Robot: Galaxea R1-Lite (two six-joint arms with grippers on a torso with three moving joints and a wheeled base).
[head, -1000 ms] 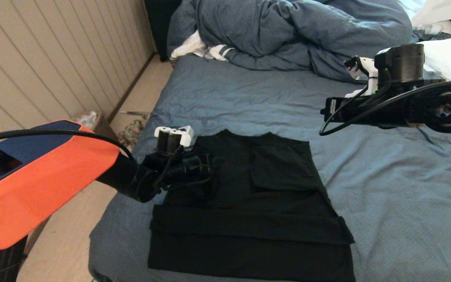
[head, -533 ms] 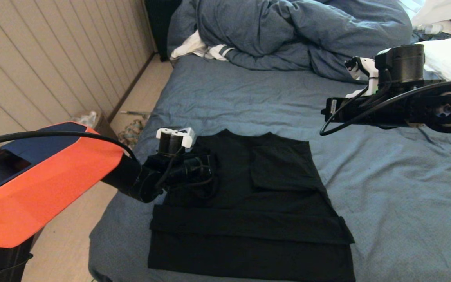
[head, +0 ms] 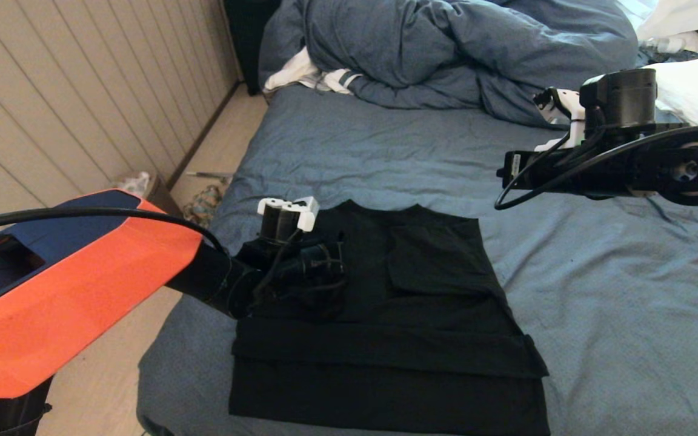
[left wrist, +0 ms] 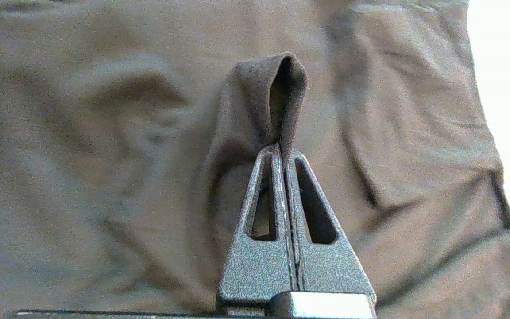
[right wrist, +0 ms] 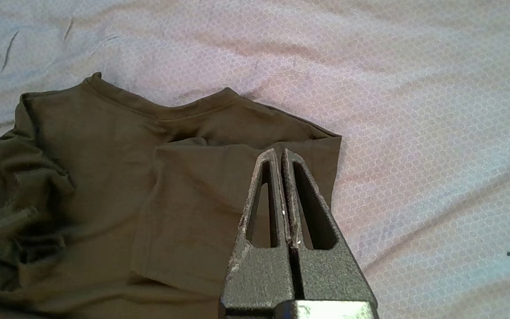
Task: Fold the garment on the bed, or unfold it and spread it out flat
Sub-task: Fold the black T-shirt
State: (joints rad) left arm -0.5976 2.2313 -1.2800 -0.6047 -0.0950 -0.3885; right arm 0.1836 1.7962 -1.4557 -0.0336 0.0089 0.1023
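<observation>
The shirt (head: 397, 315) lies on the bed (head: 615, 315), thin and limp. My left fingers (left wrist: 281, 153) are clamped on a small fold near its left shoulder; my right fingers (right wrist: 280, 155), together, hover above the shirt's right shoulder.

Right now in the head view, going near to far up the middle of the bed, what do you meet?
Garment → bare stretch of the bed sheet → bunched blue-grey duvet.

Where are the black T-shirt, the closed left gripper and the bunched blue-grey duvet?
Black T-shirt (head: 422, 315): head view, mid body.
Left gripper (left wrist: 282, 153): left wrist view, fingertips pinching a shirt fold.
Blue-grey duvet (head: 446, 48): head view, central bunch.
</observation>
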